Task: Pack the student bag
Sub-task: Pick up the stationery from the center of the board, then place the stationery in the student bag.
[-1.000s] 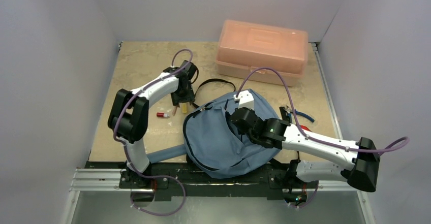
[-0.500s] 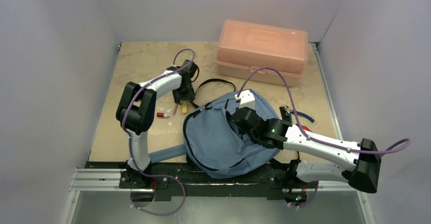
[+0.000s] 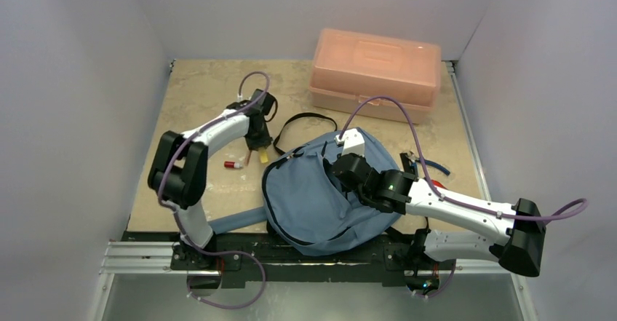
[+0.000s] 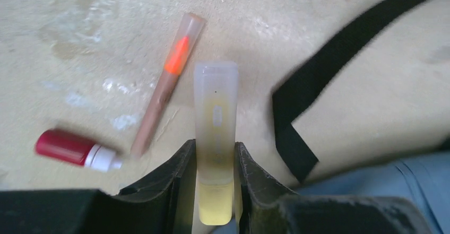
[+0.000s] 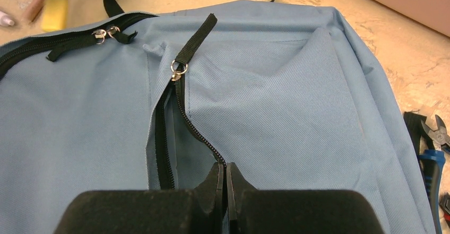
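At the near edge of the worktop [image 3: 189, 95] lies the student bag [image 3: 313, 197], its zipper seam nipped by the right pincer [image 5: 226, 173], shut tight atop it. Just off the bag's far-left rim, the left pincer [image 4: 214, 145] clamps a yellow tube [image 4: 215, 112].

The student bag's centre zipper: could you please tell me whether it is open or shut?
Partly open: on the student bag, the two sides of the zipper gape apart between the pull and the right gripper.
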### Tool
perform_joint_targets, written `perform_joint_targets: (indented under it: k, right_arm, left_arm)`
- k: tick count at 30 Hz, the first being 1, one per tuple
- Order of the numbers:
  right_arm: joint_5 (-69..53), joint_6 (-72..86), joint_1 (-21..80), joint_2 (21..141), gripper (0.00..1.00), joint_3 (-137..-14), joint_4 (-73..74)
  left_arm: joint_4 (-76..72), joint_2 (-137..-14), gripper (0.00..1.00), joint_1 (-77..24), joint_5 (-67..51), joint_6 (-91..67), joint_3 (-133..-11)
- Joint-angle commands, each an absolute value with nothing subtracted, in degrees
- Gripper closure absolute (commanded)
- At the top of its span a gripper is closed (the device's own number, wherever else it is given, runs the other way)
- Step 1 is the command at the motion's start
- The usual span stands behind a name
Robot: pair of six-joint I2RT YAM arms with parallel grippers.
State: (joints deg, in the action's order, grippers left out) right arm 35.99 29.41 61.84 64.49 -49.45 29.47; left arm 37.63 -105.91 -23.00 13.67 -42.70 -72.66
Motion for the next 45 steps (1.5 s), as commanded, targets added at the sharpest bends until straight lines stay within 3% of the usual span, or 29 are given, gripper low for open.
perform_joint_targets:
  k: [1, 9, 13, 16, 19, 24, 27, 36, 45]
  right_arm:
    - [36.6, 30.2, 61.1, 63.5, 1.00, -49.6, 27.3]
    - [35.9, 31.7, 60.6, 62.7, 1.00, -49.9, 26.8]
    - [35.9, 32.0, 60.6, 62.4, 1.00, -49.9, 27.2]
    - [35.7, 31.9, 60.6, 62.0, 1.00, -49.7, 27.3]
    - [36.1, 32.3, 60.5, 62.3, 1.00, -50.2, 28.0]
    - [35.3, 36.7, 60.4, 62.0, 1.00, -51.6, 28.5]
    - [35.9, 40.7, 60.3, 59.8, 1.00, -51.1, 28.6]
    - [35.4, 42.5, 60.2, 55.3, 1.00, -50.1, 26.7]
    - [35.5, 41.5, 60.2, 56.0, 1.00, -49.8, 26.1]
  left_arm:
    - [37.9, -88.7, 0.96, -22.6, 11.4, -42.3, -71.0]
    - [25.5, -71.2, 1.00, -24.1, -21.0, -52.8, -57.7]
    - [32.4, -67.6, 1.00, -23.7, -10.3, -46.8, -58.1]
    - [34.0, -68.0, 1.00, -23.4, -10.7, -43.1, -60.3]
    - [27.7, -67.3, 1.00, -26.9, -19.9, -50.4, -58.7]
    - [8.4, -70.5, 1.00, -41.5, -21.6, -72.9, -52.3]
    - [-3.1, -75.2, 1.00, -44.1, -23.3, -80.3, -49.5]
    - [-15.8, -85.8, 1.00, -49.4, -21.6, -91.7, -45.3]
    - [-3.1, -79.6, 1.00, -52.9, -16.7, -92.8, -44.6]
